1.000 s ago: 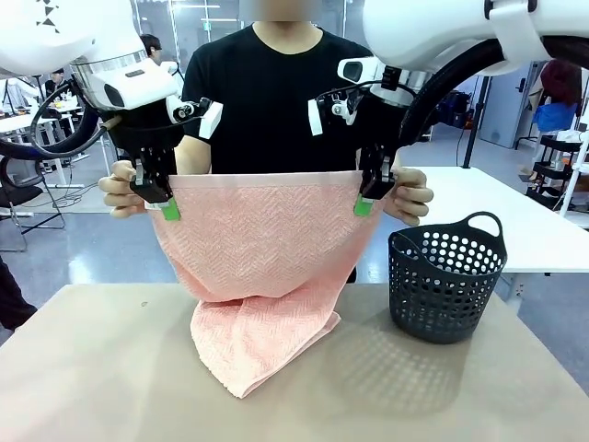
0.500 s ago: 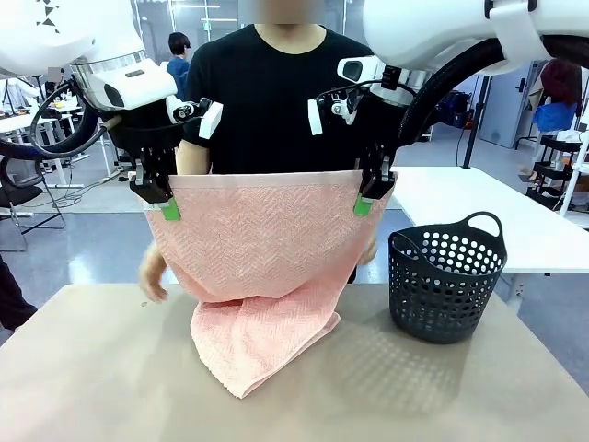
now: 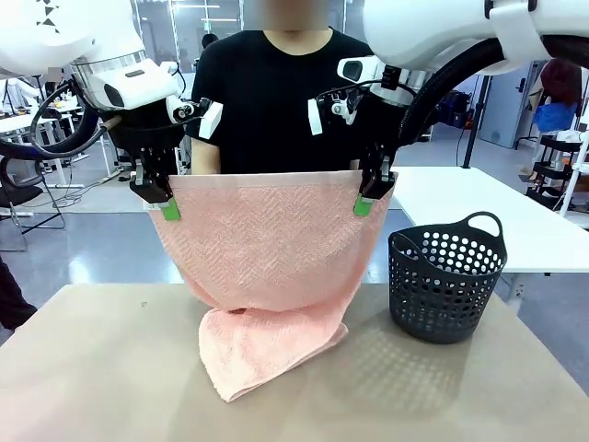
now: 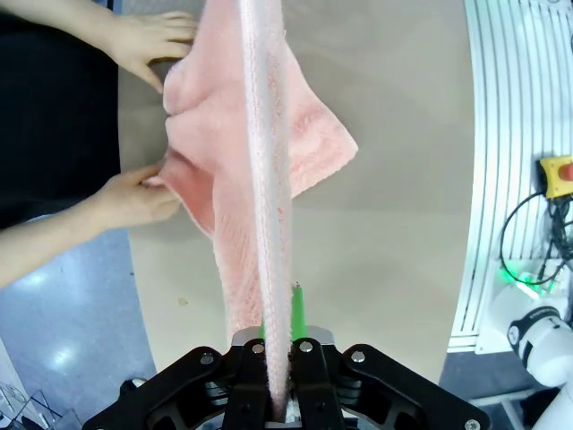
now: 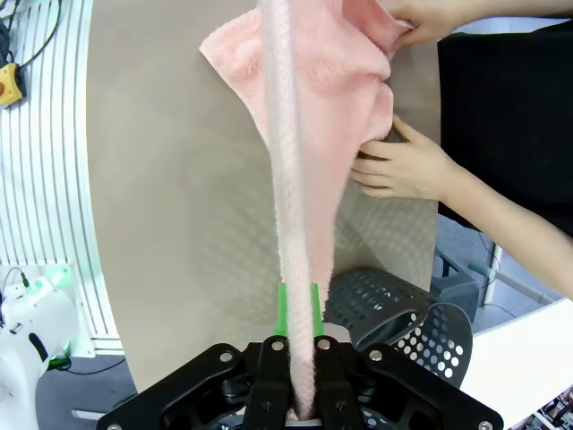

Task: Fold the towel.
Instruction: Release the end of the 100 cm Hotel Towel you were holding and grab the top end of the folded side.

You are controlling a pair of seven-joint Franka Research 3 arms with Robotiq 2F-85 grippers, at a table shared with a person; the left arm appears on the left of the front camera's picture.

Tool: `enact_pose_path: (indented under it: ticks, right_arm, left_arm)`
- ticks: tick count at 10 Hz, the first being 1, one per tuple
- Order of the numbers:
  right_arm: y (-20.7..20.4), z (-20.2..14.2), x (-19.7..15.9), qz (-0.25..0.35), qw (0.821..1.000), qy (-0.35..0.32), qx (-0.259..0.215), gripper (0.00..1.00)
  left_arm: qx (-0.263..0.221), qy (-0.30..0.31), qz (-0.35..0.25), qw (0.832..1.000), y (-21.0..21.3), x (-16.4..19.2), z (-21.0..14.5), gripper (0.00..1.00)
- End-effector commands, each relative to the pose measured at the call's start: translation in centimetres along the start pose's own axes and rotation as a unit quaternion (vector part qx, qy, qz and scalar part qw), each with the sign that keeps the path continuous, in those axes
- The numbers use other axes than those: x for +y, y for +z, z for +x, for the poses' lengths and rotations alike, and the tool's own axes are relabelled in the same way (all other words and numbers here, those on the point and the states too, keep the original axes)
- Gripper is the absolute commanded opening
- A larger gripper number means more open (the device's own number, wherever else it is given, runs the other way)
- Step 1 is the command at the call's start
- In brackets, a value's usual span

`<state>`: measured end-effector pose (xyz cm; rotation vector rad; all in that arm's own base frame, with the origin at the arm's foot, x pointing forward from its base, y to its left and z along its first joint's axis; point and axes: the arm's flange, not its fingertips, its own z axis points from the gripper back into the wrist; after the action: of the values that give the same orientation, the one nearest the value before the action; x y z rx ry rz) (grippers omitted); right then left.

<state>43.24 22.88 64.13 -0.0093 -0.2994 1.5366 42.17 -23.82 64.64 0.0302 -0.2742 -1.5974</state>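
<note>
Left claw (image 3: 167,206) and right claw (image 3: 364,202) clamped on towel (image 3: 267,244) top corners, hem taut between them. Person's hands (image 4: 136,197) gone from corners, now at lower end on worktop (image 3: 92,368), probably pulling it back. Tail shifted; robot alone carries top edge.

L arm (image 3: 64,37) & R arm (image 3: 442,32): glossy white rounded shells w/ thick black looped cables (image 3: 440,85). L gripper (image 3: 167,208) & R gripper (image 3: 364,203): black two-finger units, green pads, silver screws (image 4: 306,346) on housing. Person wears black short-sleeved T-shirt (image 3: 267,101).
</note>
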Motion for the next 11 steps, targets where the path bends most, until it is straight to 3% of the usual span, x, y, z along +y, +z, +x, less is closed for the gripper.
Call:
enact_pose_path:
  ticks: [1,11]
  right_arm:
    - [-0.03,-0.01,0.00,0.000,1.000,0.002,0.000,0.00]
    - [-0.03,-0.01,0.00,0.000,1.000,0.002,0.000,0.00]
  left_arm:
    - [-0.001,-0.006,0.001,1.000,0.16,0.21,-0.15,0.00]
    - [-0.001,-0.006,0.001,1.000,0.16,0.21,-0.15,0.00]
